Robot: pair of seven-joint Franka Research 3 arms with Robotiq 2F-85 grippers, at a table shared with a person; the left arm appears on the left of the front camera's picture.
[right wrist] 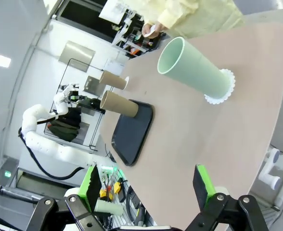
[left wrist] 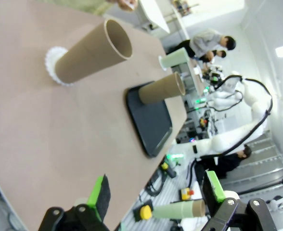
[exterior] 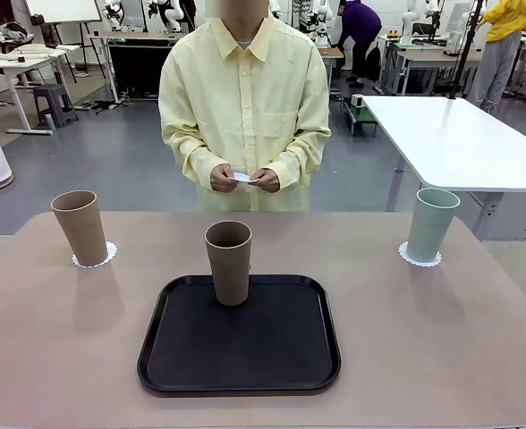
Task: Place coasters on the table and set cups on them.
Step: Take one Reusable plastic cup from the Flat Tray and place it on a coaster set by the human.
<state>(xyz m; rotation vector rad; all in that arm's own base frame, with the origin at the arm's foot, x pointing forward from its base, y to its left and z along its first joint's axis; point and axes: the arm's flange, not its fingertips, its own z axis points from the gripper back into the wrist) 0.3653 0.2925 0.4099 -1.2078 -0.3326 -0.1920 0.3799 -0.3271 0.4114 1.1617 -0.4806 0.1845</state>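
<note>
The left gripper (left wrist: 157,186) hung spread and empty. At the left of the table (exterior: 478,340), the tan cup (exterior: 81,228) stood on its left coaster (exterior: 107,254). The brown cup (exterior: 229,264) sat coasterless in the black tray (exterior: 241,357), and the third coaster (exterior: 243,177) was in the person's hands (exterior: 267,180). Being tall and narrow-footed, that cup could topple if clipped near the rim. The mint cup (exterior: 431,223) stood on the right coaster (exterior: 420,260). The right gripper (right wrist: 146,175) was spread and empty.
</note>
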